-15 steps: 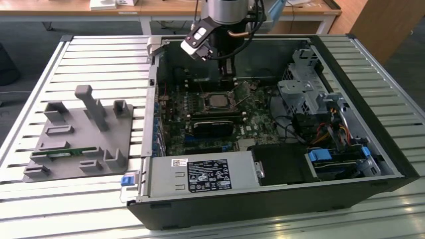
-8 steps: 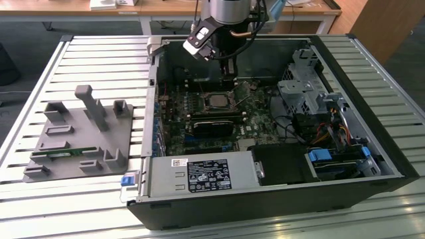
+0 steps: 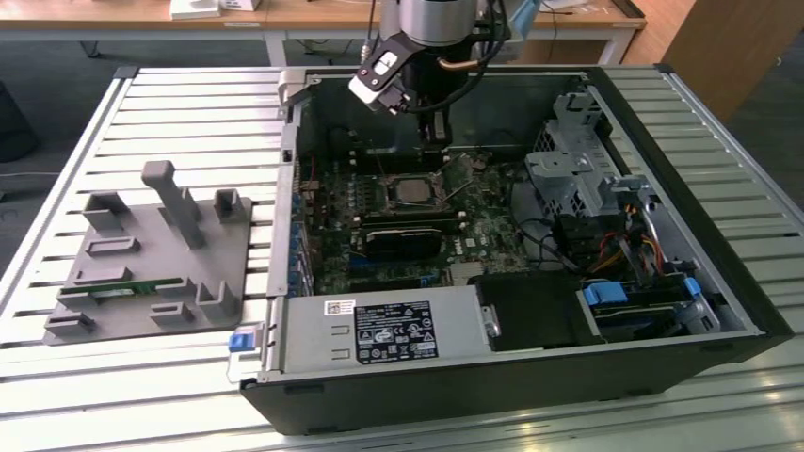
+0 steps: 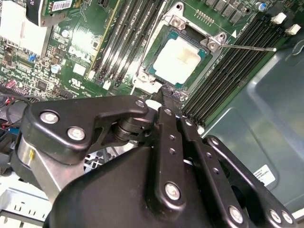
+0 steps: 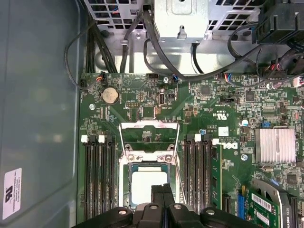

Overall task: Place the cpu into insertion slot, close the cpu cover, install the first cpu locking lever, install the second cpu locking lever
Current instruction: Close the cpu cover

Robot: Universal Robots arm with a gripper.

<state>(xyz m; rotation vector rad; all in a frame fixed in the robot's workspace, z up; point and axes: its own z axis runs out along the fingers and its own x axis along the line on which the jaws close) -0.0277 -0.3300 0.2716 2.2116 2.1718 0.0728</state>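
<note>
Chip (image 5: pixel 142 183) seated in its socket (image 5: pixel 127 183), cover (image 5: pixel 149 125) open, the empty gripper (image 3: pixel 434 139) with fingers (image 4: pixel 167 124) pressed together hovers at the socket's twelve o'clock in the exterior view; slipping off that thin cover might scrape the chip

Exterior view: high, angled down over the whole open computer case (image 3: pixel 503 386) on the slatted tabletop (image 3: pixel 188 94). Both wrist views: close above the motherboard (image 5: pixel 213 109), looking past the end effector (image 5: pixel 162 190); both share the cpu (image 5: pixel 142 183)

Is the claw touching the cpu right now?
No. In the second wrist view the claw tip ends right by the edge of the cpu, but the exterior view shows the claw hovering above it.
</note>
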